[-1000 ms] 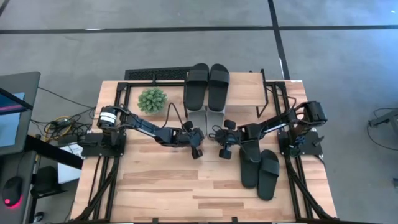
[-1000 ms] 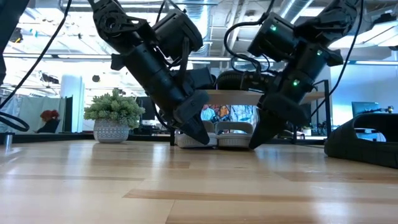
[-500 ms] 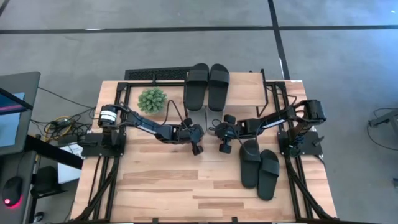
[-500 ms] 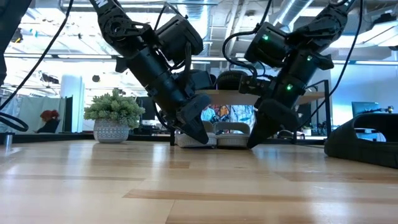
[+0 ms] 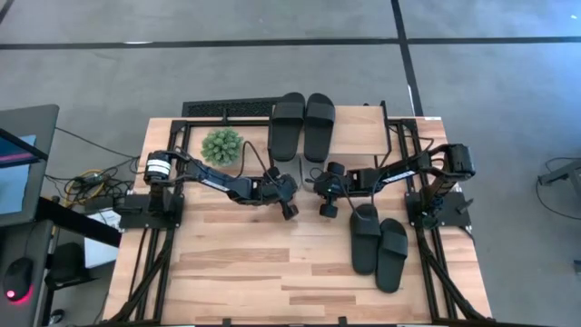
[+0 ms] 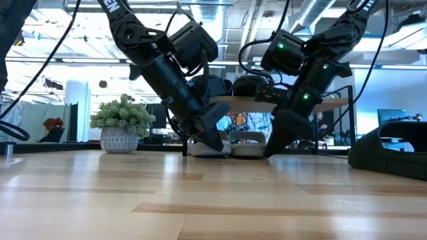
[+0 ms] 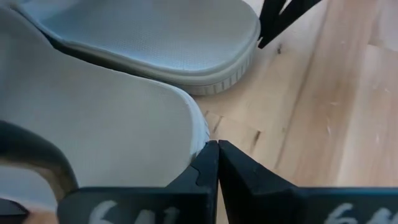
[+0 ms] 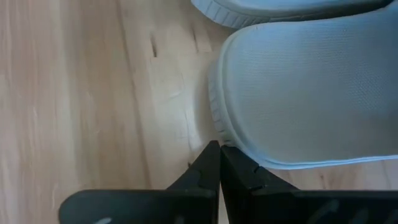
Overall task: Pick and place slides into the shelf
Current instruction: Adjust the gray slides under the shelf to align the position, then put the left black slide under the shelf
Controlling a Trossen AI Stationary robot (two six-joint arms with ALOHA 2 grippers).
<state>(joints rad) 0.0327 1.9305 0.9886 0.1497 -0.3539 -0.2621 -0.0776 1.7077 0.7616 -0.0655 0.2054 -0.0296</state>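
Note:
Two light grey slides lie side by side on the table under the shelf (image 5: 363, 127), shown in the low view as the left one (image 6: 208, 149) and the right one (image 6: 248, 148). A matte black pair (image 5: 304, 125) rests on the shelf's light top board. A second black pair (image 5: 377, 241) lies soles down on the table's right part. My left gripper (image 6: 220, 145) is shut at the left grey slide's heel. My right gripper (image 6: 269, 152) is shut at the right grey slide's heel. My left gripper touches the heel rim (image 7: 200, 134) of the left grey slide with its shut fingertips (image 7: 208, 155), slanting down from the near-left. The slide lies flat on the table. My right gripper touches the heel rim (image 8: 219, 134) of the right grey slide with its shut fingertips (image 8: 211, 158), slanting down from the near-right. That slide lies flat on the table too.
A small potted plant (image 5: 222, 145) stands on the table left of the shelf, near the left arm. The shelf's thin black legs (image 5: 388, 145) stand beside the grey pair. Bare wooden tabletop (image 5: 263, 263) stretches toward the near edge. The room shows beyond the table in the low view.
Both grippers, fingers shut, have moved toward the table's far edge and the shelf. The grey pair has slid along the table farther under the shelf's top board, so less of it shows from above. The black pairs have kept still.

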